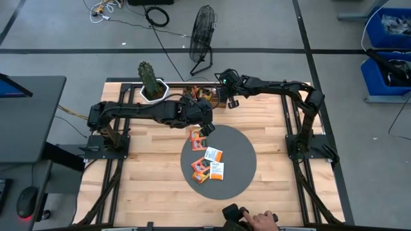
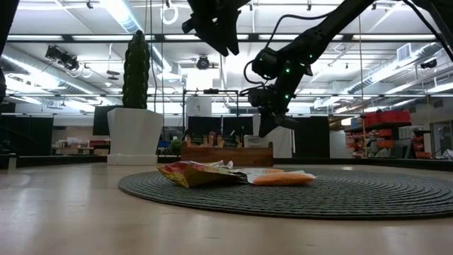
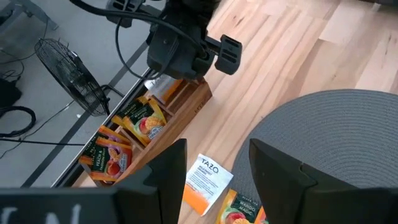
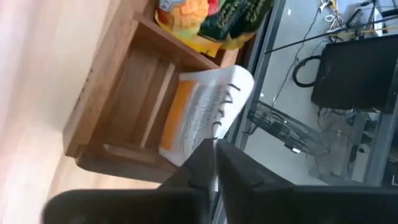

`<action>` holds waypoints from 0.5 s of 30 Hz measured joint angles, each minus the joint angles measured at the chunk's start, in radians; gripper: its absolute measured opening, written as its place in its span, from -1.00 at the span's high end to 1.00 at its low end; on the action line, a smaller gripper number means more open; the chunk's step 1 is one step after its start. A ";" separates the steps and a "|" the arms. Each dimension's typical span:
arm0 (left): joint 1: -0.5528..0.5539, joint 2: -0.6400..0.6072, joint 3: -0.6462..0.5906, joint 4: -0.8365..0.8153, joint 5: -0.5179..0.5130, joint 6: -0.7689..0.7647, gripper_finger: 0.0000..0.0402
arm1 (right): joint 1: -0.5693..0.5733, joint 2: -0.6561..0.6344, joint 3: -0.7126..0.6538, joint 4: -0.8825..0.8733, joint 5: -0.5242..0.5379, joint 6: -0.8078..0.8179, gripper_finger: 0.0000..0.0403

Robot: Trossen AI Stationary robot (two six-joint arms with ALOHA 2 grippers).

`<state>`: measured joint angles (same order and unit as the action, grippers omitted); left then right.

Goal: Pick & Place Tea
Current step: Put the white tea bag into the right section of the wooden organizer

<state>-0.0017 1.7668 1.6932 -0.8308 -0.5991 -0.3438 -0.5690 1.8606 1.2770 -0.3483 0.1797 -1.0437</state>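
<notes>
Several small flat paper tea sachets [image 1: 208,163], orange, white and red, lay loose on the round grey woven mat [image 1: 239,174] near the middle of the wooden counter [image 1: 148,167], so the sorting was judged only partly done. At the far edge of the counter stood the brown wooden compartment tray [image 3: 163,135], already holding upright sachets with fruit labels [image 3: 142,122] in some of its slots. The right gripper [image 1: 232,101] hung directly over the tray's right end; its fingers [image 4: 200,163] stood nearly together, pinching the edge of a white-and-orange sachet [image 4: 202,112] whose lower part sat in an end compartment. Whether the pinch was loosening could not be told. That sachet was judged to be at the point of delivery.

The left gripper [image 1: 204,129] hovered above the far-left rim of the mat with its fingers apart and nothing between them. Below it lay a white-and-orange printed sachet [image 3: 206,182], just beside the mat's edge on the bare wood, and next to it an orange one [image 3: 237,210]. These were judged the likeliest next pick.

Remaining work, as judged: the sachets on and beside the mat. A potted green cactus in a white pot [image 1: 151,83] stood at the far left, clear of both arms.
</notes>
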 joint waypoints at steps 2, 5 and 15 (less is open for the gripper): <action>0.000 0.000 0.000 0.000 0.000 0.000 0.12 | 0.000 0.000 0.000 0.007 -0.004 0.000 0.76; 0.000 0.000 0.000 0.003 0.000 0.000 0.12 | -0.001 0.000 0.000 0.020 -0.005 0.008 0.60; 0.000 0.000 0.000 0.004 0.000 0.000 0.12 | -0.005 -0.032 0.000 0.090 0.098 0.032 0.18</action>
<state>-0.0017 1.7668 1.6932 -0.8268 -0.5991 -0.3438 -0.5736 1.8291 1.2770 -0.2588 0.2775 -1.0112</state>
